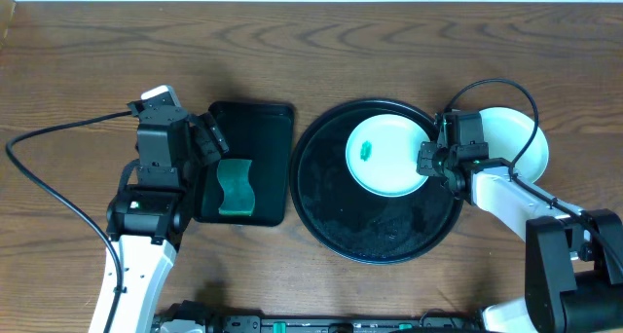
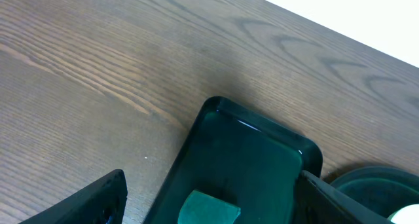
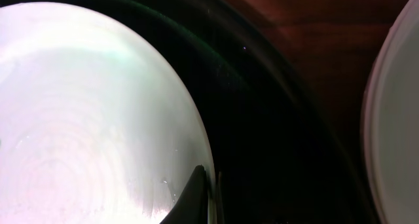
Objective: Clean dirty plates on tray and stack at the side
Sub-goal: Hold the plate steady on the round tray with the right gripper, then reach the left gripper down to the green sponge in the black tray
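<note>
The stiff, slippery plate [image 1: 387, 156] on the tray [image 1: 380, 234] probably needed a rim pinch; right fingers [image 3: 194, 195] sat there, closed; left fingers [image 2: 98, 201] stood apart.

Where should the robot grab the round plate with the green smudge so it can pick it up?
By its thin rim on the right edge, coming in from the right. The pale mint-green round plate lies flat in the large round black tray, so only the rim gives fingers something to pinch. The right gripper sits at that edge.
</note>
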Controlling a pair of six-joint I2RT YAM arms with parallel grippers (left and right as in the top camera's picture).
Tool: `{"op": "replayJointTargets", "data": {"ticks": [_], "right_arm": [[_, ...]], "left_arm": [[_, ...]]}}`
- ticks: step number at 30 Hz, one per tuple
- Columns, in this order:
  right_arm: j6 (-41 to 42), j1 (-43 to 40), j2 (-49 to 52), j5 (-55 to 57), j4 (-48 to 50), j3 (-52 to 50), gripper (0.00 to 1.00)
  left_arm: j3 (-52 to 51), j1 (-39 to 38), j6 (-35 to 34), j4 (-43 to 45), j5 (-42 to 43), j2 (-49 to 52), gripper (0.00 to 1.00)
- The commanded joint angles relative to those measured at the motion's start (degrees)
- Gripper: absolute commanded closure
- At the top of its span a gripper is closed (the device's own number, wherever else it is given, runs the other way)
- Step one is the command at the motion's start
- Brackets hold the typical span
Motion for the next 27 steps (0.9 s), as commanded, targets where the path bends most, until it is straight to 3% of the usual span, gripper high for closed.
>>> {"op": "replayJointTargets", "data": {"ticks": [1, 16, 21, 27], "right_arm": [[-0.3, -0.3, 0.1, -0.8, -0.6, -0.4, 0.99], [-0.3, -0.3, 0.1, -0.8, -0.5, -0.4, 0.99], [-0.3, -0.3, 0.1, -0.8, -0.6, -0.4, 0.99], [-0.3, -0.3, 0.1, -0.7, -0.7, -0.4, 0.99]], "left_arm": [[0.9, 0.2, 0.3, 0.2, -0.9, 0.0, 0.18], [0.9, 0.2, 0.3, 0.3, -0.9, 0.0, 0.18], [0.9, 0.2, 0.3, 5.2, -0.9, 0.0, 0.18], [0.7, 0.2, 0.3, -3.2, 9.4, 0.8, 0.18]]}}
